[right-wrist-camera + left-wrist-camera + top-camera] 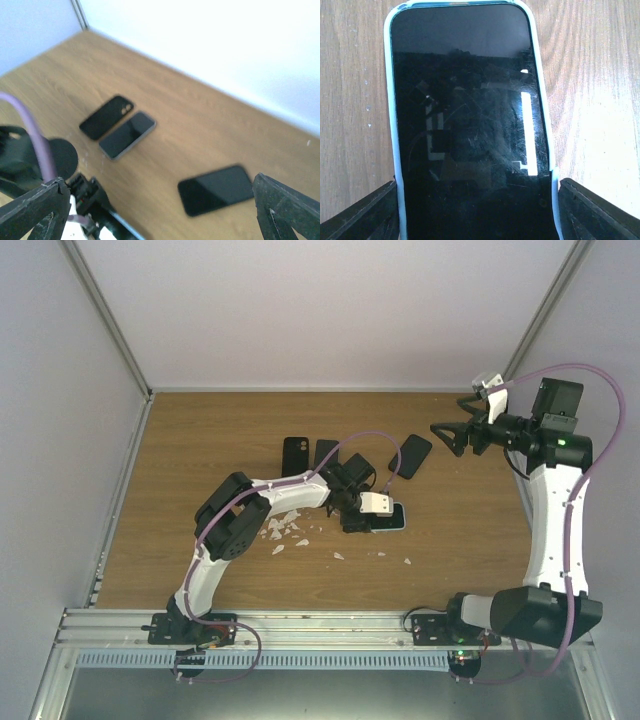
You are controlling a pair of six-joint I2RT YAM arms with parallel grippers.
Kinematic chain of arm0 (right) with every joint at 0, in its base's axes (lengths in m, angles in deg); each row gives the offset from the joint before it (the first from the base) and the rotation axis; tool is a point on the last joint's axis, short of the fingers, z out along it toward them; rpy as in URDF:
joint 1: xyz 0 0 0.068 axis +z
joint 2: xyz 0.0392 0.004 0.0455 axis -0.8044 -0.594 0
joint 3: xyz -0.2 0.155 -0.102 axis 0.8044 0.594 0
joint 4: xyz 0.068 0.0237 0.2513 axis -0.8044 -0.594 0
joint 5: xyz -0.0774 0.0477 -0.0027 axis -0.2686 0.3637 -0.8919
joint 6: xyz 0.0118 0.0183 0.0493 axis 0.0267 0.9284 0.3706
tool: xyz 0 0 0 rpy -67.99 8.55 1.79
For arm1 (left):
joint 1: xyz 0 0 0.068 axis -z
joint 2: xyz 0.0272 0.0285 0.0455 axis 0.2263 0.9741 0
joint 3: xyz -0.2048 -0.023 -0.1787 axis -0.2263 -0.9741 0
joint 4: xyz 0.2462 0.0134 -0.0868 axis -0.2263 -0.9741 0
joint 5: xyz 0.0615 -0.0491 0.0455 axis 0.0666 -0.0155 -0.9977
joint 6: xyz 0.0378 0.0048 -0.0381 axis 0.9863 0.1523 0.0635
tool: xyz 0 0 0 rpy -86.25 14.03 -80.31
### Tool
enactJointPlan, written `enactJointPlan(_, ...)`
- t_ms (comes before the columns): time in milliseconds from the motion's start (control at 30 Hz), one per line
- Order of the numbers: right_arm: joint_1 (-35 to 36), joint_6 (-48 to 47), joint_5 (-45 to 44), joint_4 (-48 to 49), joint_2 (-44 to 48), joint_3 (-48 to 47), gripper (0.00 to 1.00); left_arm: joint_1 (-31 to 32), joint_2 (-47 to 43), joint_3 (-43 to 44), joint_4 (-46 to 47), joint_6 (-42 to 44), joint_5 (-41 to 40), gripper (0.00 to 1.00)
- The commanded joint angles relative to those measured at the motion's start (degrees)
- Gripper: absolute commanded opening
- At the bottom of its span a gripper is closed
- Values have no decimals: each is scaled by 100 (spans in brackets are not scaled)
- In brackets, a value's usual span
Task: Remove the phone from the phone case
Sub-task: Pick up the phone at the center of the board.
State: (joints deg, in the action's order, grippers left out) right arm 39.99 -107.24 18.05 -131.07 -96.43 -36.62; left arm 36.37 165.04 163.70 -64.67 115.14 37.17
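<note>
Flat on table [480, 540], at centre: phone [465, 125] in pale-blue case [394, 125], long sides pinched by left gripper [477, 182]. At 2 o'clock, raised: right gripper [446, 437], jaws spread, empty. At 12 o'clock: three spare phones [410, 455]. At 9: white scraps [285, 528].

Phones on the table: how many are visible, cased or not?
4. One phone in a pale blue case, gripped by the left gripper; two phones side by side at the far middle; another phone far right. The left arm may hide more.
</note>
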Motion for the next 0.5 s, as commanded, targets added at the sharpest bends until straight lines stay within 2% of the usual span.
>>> enactJointPlan(0, 2, -295, 1172, -608, -39, -284, 100, -40, -20, -70, -356, 212, 19, 59)
enactJointPlan(200, -9, -381, 384, -776, -419, -252, 100, -50, -678, -593, 73, 785, 74, 47)
enactJointPlan(467, -3, -475, -170, -588, -464, 323, 99, -94, -1679, -1419, 529, 1702, 258, 41)
